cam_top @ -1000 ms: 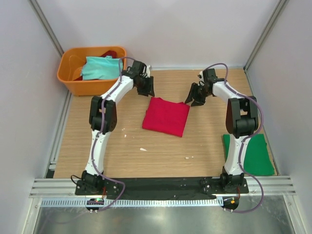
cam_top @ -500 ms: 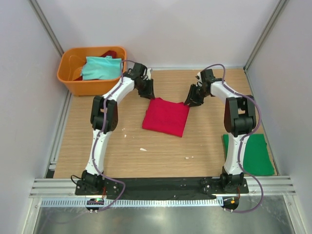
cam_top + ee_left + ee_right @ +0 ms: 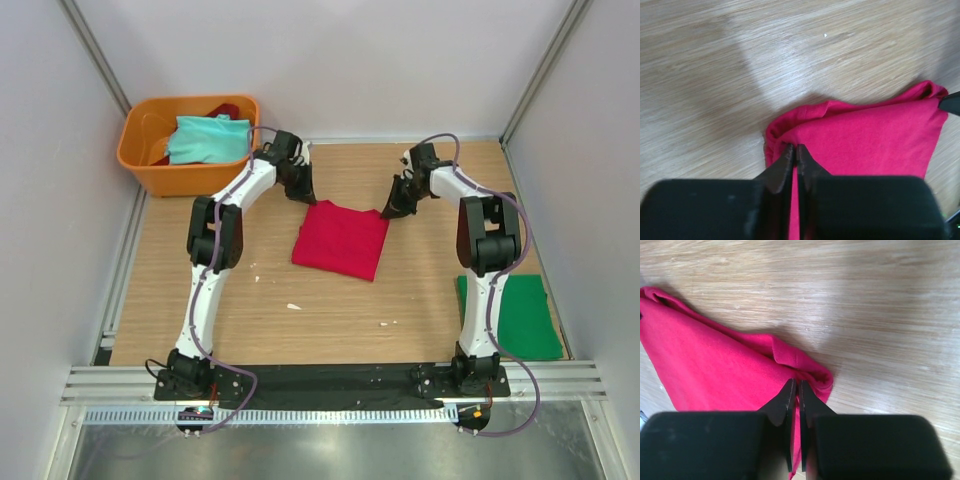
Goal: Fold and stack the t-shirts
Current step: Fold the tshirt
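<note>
A folded red t-shirt (image 3: 340, 238) lies on the wooden table, a little behind its middle. My left gripper (image 3: 305, 193) is at the shirt's far left corner, its jaws pressed together on a fold of the red cloth (image 3: 875, 135) in the left wrist view, tips (image 3: 794, 147) on the bunched edge. My right gripper (image 3: 392, 207) is at the far right corner, jaws likewise shut on the red cloth (image 3: 710, 365), tips (image 3: 795, 383) at the rolled hem. A folded green t-shirt (image 3: 515, 315) lies flat at the near right.
An orange bin (image 3: 140, 150) stands at the far left corner, holding a teal shirt (image 3: 205, 138) and some red cloth (image 3: 228, 108). Grey walls close in the table on three sides. Bare wood shows left of and in front of the red shirt.
Both grippers have moved inward and down onto the red shirt's far corners, and their jaws, spread a second ago, have closed on the cloth. The shirt itself has not shifted.
</note>
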You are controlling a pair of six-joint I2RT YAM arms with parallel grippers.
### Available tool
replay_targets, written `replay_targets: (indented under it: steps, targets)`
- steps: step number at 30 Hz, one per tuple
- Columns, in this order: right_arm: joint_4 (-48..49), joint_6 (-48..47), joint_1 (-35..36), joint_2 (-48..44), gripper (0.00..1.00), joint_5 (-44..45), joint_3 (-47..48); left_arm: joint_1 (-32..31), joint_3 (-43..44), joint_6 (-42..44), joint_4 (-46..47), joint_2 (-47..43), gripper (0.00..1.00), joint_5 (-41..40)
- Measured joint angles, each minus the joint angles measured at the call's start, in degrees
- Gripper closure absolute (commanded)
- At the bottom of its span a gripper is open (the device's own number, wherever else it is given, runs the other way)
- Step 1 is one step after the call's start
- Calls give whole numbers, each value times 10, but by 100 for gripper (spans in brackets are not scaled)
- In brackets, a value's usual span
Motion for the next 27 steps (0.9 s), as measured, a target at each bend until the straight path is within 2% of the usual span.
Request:
replay_targets:
  steps: [5, 8, 12, 16, 22, 27]
  targets:
    - [-7, 5, 0, -1, 99, 4, 3, 0, 0, -8, 2, 0, 100, -2]
    - [-21, 12, 1, -12, 99, 8, 3, 0, -20, -12, 10, -13, 100, -8]
    - [-36, 23, 6, -61, 99, 10, -5, 0, -63, -24, 14, -58, 100, -9]
    - [-43, 37, 8, -111, 99, 9, -11, -1, -65, -38, 24, -88, 100, -6]
    - [-31, 66, 5, -127, 98, 20, -30, -5, -5, -56, 33, -68, 98, -3]
    - [4, 81, -10, -103, 98, 39, -48, -12, 85, -54, 50, 9, 89, -4]
